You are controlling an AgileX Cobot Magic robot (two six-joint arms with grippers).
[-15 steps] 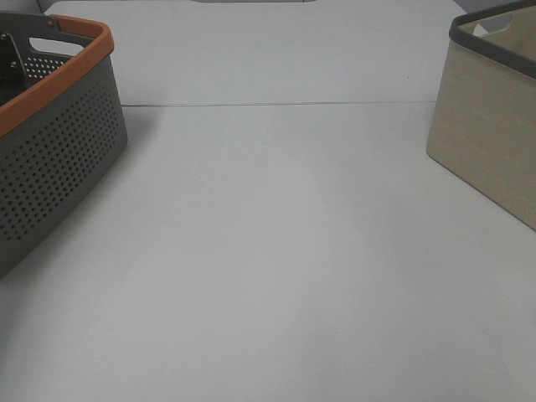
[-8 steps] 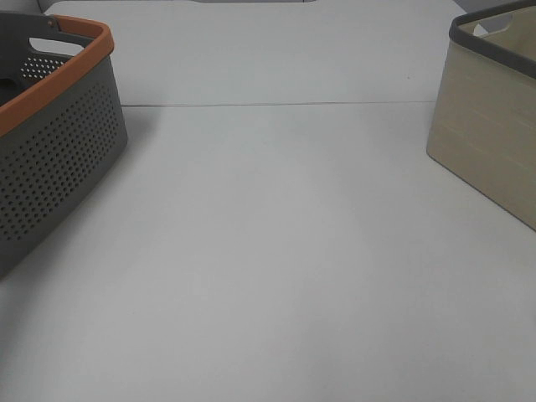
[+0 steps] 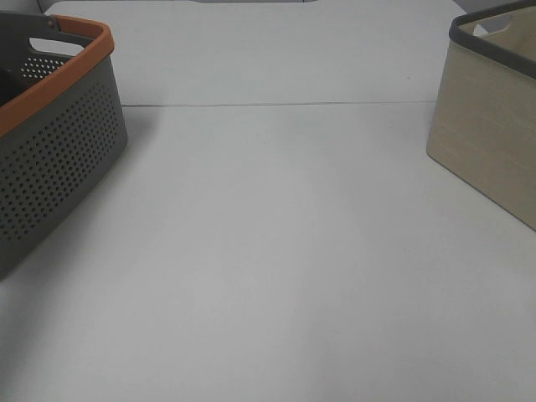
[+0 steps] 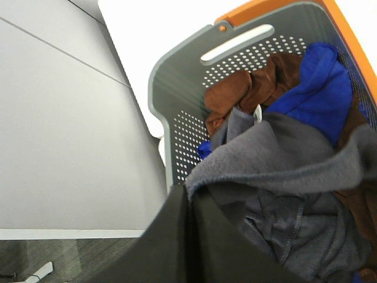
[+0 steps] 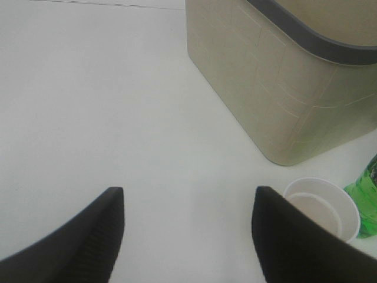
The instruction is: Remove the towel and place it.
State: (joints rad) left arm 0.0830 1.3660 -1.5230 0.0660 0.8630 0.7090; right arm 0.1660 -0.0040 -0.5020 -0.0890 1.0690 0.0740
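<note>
Left wrist: left gripper [image 4: 189,196] clamps the plush charcoal towel [image 4: 283,159], stitched hem showing.

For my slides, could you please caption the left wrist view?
Left gripper shut on the grey towel, over clothes in the basket.

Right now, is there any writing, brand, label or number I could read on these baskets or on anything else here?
None: no view shows any readable word, number or sign.
The grey basket, beige basket, towel, blue cloth, brown cloth and white cup are all plain.
Only an edge of the green bottle shows, with no label in view.
</note>
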